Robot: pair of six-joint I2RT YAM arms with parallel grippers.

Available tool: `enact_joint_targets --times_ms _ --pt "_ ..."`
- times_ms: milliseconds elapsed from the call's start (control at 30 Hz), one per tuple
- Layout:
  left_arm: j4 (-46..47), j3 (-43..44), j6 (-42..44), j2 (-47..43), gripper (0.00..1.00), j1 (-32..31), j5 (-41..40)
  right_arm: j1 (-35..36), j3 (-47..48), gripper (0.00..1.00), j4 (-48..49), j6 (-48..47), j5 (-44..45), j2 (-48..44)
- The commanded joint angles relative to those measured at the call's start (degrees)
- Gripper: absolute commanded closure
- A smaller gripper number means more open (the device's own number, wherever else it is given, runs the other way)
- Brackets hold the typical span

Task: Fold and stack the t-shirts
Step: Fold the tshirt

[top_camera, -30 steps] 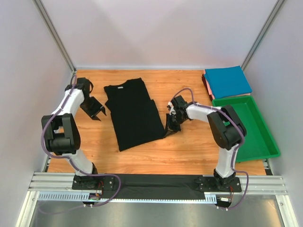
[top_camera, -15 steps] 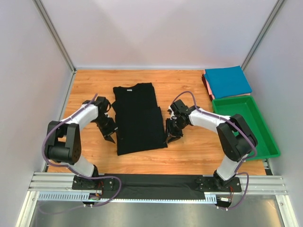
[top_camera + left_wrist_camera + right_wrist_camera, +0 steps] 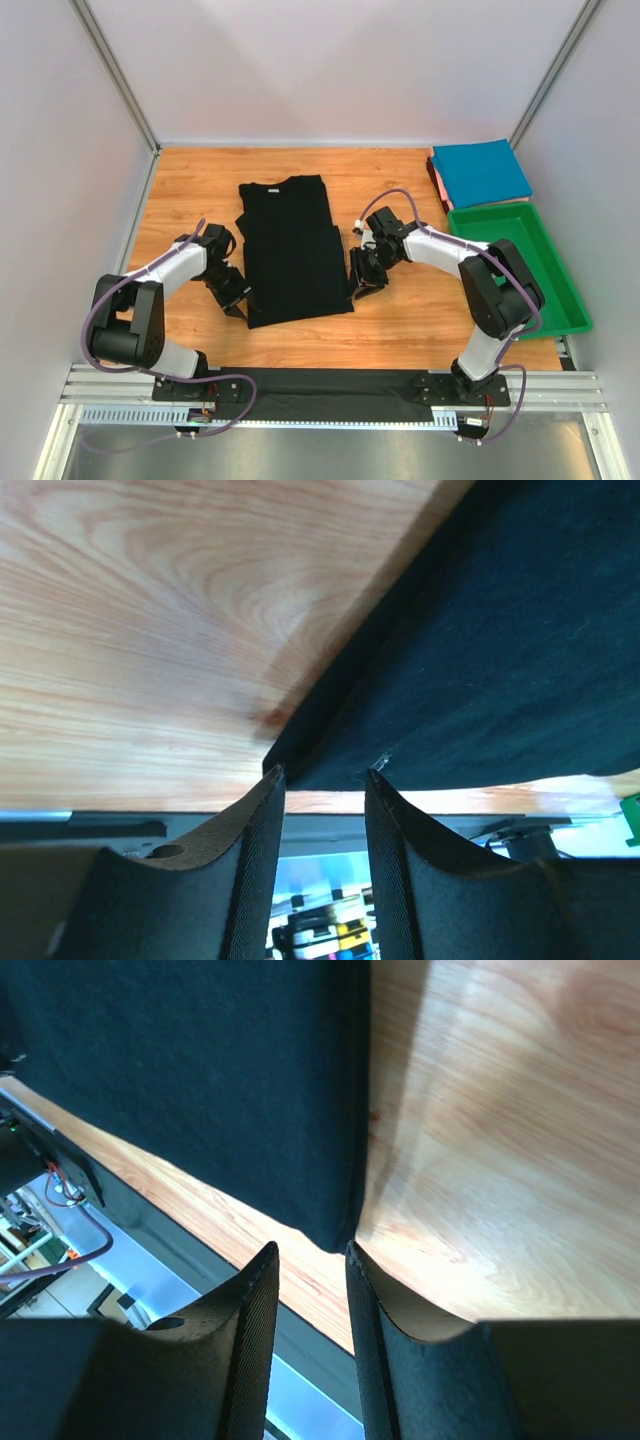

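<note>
The black t-shirt (image 3: 295,255) lies flat in the middle of the table as a long rectangle, neck at the far end. My left gripper (image 3: 238,305) is open at its near left corner; in the left wrist view the jaws (image 3: 325,772) stand apart with the shirt's corner (image 3: 500,650) just beyond the tips. My right gripper (image 3: 362,282) is open at the near right corner; its jaws (image 3: 313,1248) stand apart just short of the cloth (image 3: 200,1080). A folded teal-blue t-shirt (image 3: 480,172) lies on a reddish one (image 3: 436,182) at the far right.
A green plastic tray (image 3: 555,300) sits at the right edge, just in front of the folded stack. White walls and metal posts enclose the table. A black strip and a metal rail run along the near edge by the arm bases.
My left gripper swung from beside the shirt's left edge to the shirt's near left corner. The shirt went from skewed to a straight narrow rectangle. My right gripper shifted slightly.
</note>
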Motion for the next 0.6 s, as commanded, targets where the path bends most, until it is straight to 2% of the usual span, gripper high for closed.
enact_joint_targets --times_ms 0,300,567 --pt "3.9 -1.9 -1.3 -2.2 0.56 -0.5 2.1 0.1 -0.3 0.66 3.9 -0.8 -3.1 -0.5" --pt "6.9 -3.2 -0.4 -1.9 0.57 -0.7 2.9 0.1 -0.2 0.66 6.0 0.6 -3.6 2.0" --pt "4.8 -0.8 0.9 -3.9 0.5 -0.7 -0.6 0.1 -0.9 0.66 5.1 0.9 1.7 0.2"
